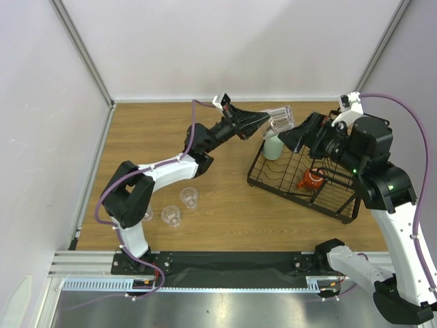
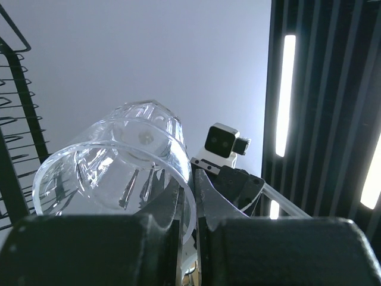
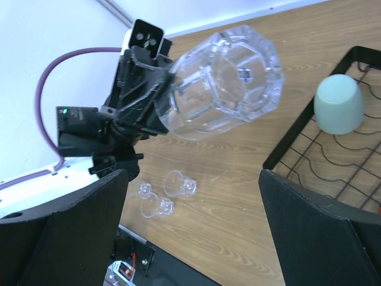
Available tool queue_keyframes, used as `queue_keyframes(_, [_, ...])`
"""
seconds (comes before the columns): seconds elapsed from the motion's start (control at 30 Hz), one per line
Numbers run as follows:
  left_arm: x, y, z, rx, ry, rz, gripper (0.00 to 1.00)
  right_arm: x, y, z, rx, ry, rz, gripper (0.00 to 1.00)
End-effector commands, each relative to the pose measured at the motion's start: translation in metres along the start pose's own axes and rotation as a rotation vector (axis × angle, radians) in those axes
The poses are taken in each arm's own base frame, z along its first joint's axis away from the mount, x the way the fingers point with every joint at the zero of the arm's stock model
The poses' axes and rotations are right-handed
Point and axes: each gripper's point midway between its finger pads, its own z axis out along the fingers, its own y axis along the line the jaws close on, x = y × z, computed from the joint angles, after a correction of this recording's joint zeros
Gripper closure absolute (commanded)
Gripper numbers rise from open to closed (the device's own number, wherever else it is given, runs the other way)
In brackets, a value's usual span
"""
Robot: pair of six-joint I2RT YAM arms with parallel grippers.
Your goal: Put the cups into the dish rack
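Pinching tumbler (image 1: 278, 119) rim in near-shut left jaws, base pointing right above rack (image 1: 253, 167) upper-left corner, with right jaws wide, empty, opposite.

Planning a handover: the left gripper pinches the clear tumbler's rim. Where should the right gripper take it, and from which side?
Probably the clear tumbler's faceted body near its base, coming from the base end. The left gripper occupies the rim, and the tilted base faces the open right gripper.
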Motion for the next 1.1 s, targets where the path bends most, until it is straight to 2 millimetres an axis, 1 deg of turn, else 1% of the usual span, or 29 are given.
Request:
queue_keyframes(0.0, [0.049, -0.118, -0.019, 0.459, 0.128, 0.134, 1.00, -0.026, 0.005, -0.012, 0.012, -0.101, -0.034, 0.00])
queue_keyframes(0.13, [0.056, -0.121, -0.022, 0.492, 0.143, 0.117, 1.00, -0.031, 0.007, -0.014, 0.007, -0.103, -0.053, 0.00])
queue_keyframes(0.2, [0.056, -0.123, -0.023, 0.508, 0.140, 0.099, 1.00, -0.032, 0.014, -0.012, -0.029, -0.080, -0.049, 0.00])
queue_keyframes(0.27, [0.055, -0.123, -0.027, 0.519, 0.131, 0.082, 1.00, -0.034, 0.018, -0.013, -0.053, -0.074, -0.044, 0.00])
queue_keyframes(0.33, [0.056, -0.121, -0.028, 0.515, 0.134, 0.069, 1.00, -0.033, 0.020, -0.008, -0.073, -0.051, -0.041, 0.00])
queue_keyframes(0.37, [0.057, -0.122, -0.029, 0.517, 0.141, 0.061, 1.00, -0.036, 0.016, -0.006, -0.072, -0.047, -0.028, 0.00])
queue_keyframes(0.43, [0.058, -0.122, -0.031, 0.522, 0.142, 0.056, 1.00, -0.032, 0.014, -0.001, -0.083, -0.007, -0.003, 0.00])
queue_keyframes(0.47, [0.059, -0.124, -0.032, 0.525, 0.142, 0.055, 1.00, -0.035, 0.008, 0.000, -0.068, -0.010, 0.009, 0.00])
queue_keyframes(0.6, [0.062, -0.129, -0.034, 0.539, 0.149, 0.059, 1.00, -0.038, 0.001, 0.003, -0.066, 0.007, 0.027, 0.00])
queue_keyframes(0.7, [0.062, -0.135, -0.036, 0.556, 0.145, 0.054, 1.00, -0.039, 0.006, 0.009, -0.100, 0.025, 0.039, 0.01])
queue_keyframes(0.8, [0.064, -0.142, -0.039, 0.571, 0.150, 0.048, 1.00, -0.037, 0.006, 0.017, -0.117, 0.048, 0.057, 0.00])
queue_keyframes(0.87, [0.065, -0.142, -0.039, 0.571, 0.149, 0.038, 1.00, -0.036, 0.008, 0.022, -0.133, 0.069, 0.075, 0.00])
queue_keyframes(0.93, [0.068, -0.143, -0.041, 0.573, 0.154, 0.036, 1.00, -0.039, 0.009, 0.024, -0.137, 0.066, 0.083, 0.00])
queue_keyframes(1.07, [0.070, -0.149, -0.046, 0.590, 0.152, 0.019, 1.00, -0.042, 0.005, 0.029, -0.123, 0.060, 0.074, 0.00])
